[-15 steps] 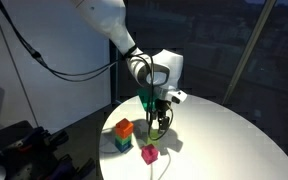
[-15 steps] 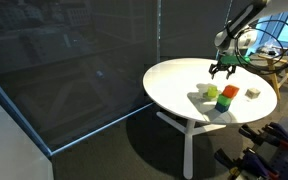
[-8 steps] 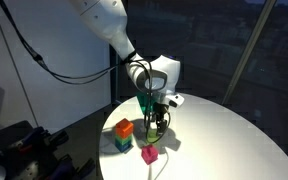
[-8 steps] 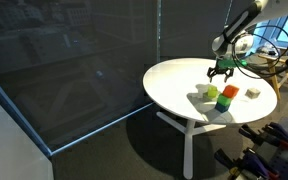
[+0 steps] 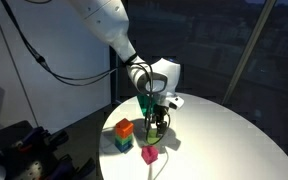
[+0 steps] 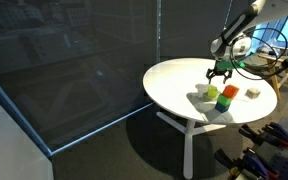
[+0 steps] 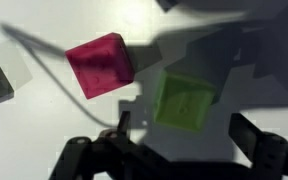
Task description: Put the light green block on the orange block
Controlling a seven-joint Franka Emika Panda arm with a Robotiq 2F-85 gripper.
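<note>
Gripper: the gripper [image 7: 184, 124] is spread wide and has hold of nothing; it points straight down over the worktop [image 5: 229, 140].
Fingers: in the wrist view one finger [image 7: 122, 122] shows on each side of the lower edge, and the gap between them is much wider than a block.
Light green block: the light green block [image 7: 184, 102] lies on the worktop right under the gripper, between the two fingers in the wrist view and touching neither.
Orange block: the orange block [image 5: 124, 126] sits on top of a dark green block [image 5: 121, 143] and a blue block as a stack of three, off to one side of the gripper and apart from the light green block.
Pink block: the pink block [image 7: 100, 65] lies flat on the worktop near the light green block, not touching it, outside the fingers.
Worktop: round, white, with a dark shadow of the arm falling across the blocks.
Arm: the arm [image 5: 109, 25] reaches in from above, bent at the wrist.
</note>
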